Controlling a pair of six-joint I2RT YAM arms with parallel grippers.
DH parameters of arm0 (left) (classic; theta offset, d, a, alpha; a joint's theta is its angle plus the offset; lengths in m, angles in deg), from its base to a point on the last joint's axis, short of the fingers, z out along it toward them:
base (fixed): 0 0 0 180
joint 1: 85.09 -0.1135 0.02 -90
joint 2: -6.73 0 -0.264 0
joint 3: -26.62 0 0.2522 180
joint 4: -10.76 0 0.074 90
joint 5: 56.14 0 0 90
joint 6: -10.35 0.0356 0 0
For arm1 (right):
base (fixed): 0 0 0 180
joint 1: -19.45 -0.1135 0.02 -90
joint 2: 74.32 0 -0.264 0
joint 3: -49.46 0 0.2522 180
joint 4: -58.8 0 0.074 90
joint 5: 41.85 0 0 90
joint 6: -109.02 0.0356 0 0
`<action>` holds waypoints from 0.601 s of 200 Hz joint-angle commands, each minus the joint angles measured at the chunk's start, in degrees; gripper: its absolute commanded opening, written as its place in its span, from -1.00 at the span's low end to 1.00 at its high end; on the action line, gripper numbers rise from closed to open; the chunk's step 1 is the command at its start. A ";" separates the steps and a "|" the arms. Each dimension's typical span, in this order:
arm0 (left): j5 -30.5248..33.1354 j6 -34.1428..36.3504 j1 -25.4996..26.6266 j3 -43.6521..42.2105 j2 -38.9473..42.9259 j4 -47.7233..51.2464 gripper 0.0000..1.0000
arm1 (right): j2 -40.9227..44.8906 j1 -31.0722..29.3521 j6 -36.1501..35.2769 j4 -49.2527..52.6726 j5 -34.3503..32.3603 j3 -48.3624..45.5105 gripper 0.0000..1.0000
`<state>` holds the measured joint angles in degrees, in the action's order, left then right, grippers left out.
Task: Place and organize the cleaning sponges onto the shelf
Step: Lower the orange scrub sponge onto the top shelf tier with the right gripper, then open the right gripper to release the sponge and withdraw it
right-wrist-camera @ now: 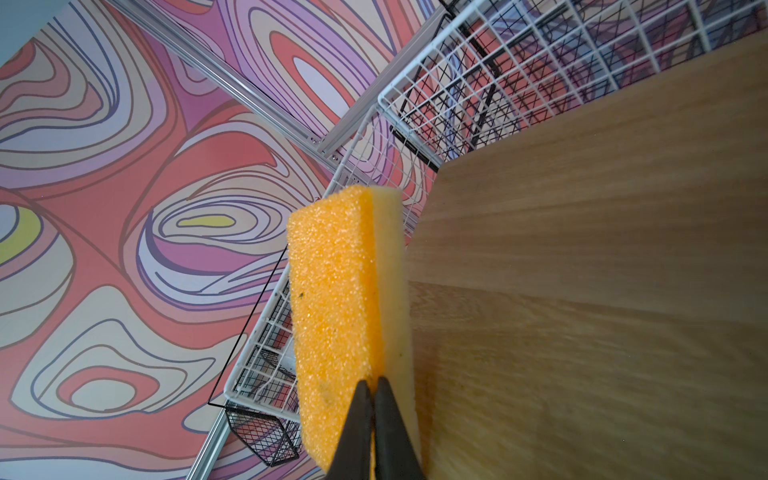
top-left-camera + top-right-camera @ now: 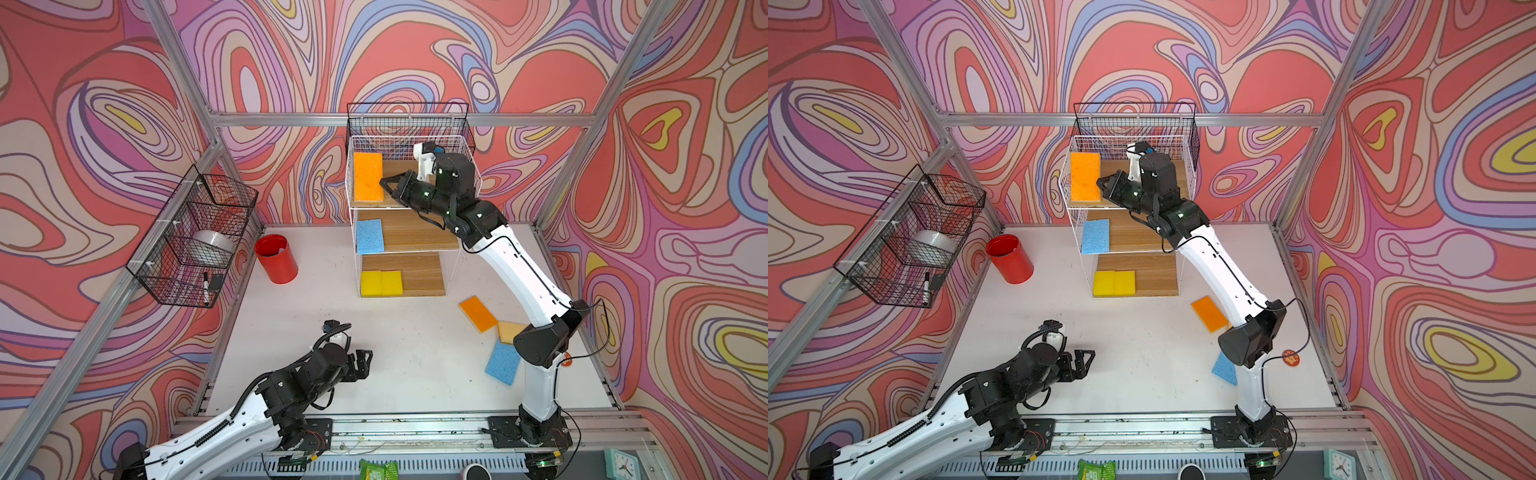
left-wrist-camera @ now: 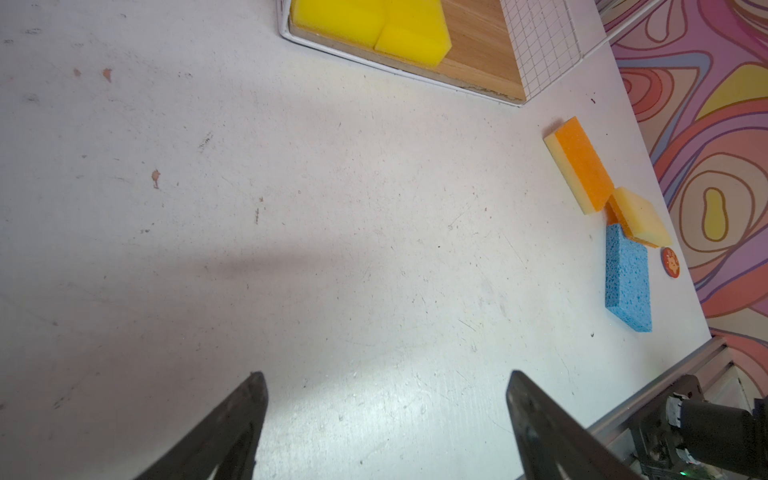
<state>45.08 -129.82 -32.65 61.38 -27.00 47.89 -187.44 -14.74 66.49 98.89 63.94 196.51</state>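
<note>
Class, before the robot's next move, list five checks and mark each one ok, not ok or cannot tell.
1. The top-tier orange sponge lies flat on the shelf: ok.
2. The right end effector is shut, gripping nothing: ok.
3. The left end effector is open and empty: ok.
4. All sponges shelved: not ok; the table orange sponge, pale-side-up sponge and table blue sponge are on the table.
5. Free space beside the middle-tier blue sponge: ok.

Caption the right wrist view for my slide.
Shut right gripper at the edge of an orange, pale-yellow-backed sponge on the white wire shelf's top wooden board.
</note>
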 commanded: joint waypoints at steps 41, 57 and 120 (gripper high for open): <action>0.71 1.02 -0.87 0.40 -1.13 0.11 0.83 | 0.72 0.17 0.27 -2.77 -0.76 -3.58 -0.63; 0.64 1.22 -1.03 0.63 -1.42 0.46 0.83 | 0.98 0.18 0.17 -3.01 -0.76 -4.10 -0.47; 0.64 0.95 -1.14 0.47 -1.50 0.40 0.84 | 2.03 0.17 -0.51 -4.55 0.39 -6.48 -0.37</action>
<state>45.04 -129.14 -33.08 61.38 -28.34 47.89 -186.06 -14.74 66.70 93.67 63.96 192.03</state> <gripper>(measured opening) 0.917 0.316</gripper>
